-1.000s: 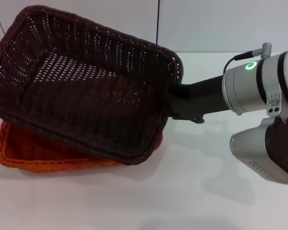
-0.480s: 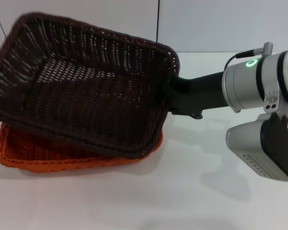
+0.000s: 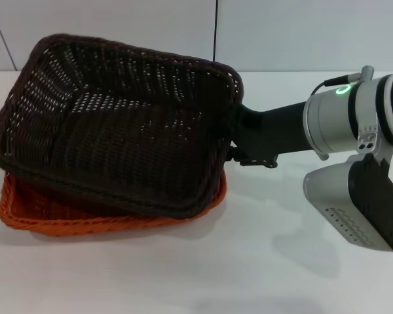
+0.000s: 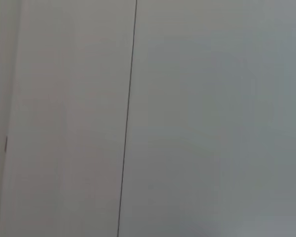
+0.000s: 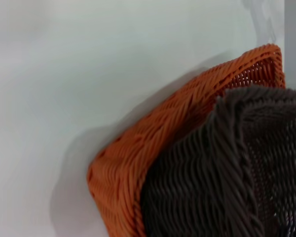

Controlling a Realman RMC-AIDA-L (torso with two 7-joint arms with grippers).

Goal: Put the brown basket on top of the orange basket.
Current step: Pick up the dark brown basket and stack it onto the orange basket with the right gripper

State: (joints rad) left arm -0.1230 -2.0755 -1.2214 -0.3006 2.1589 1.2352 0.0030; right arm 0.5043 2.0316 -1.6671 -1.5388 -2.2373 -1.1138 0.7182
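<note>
The brown basket (image 3: 118, 131) hangs tilted just over the orange basket (image 3: 85, 219), its near rim low against the orange one and its far side higher. My right gripper (image 3: 234, 140) reaches in from the right and is opening at the brown basket's right rim; its fingertips are mostly hidden by the weave. The orange basket rests on the white table, only its front and left rim showing beneath. In the right wrist view the brown basket (image 5: 212, 187) overlaps a corner of the orange basket (image 5: 153, 143). My left gripper is out of view.
The white table (image 3: 249, 261) extends in front and to the right of the baskets. A pale wall with a dark vertical seam (image 3: 215, 29) stands behind. The right arm's silver forearm (image 3: 354, 118) spans the right side. The left wrist view shows only wall.
The brown basket has come down and levelled out over the orange basket, its raised left end dropping lower. The right arm shifted slightly with it.
</note>
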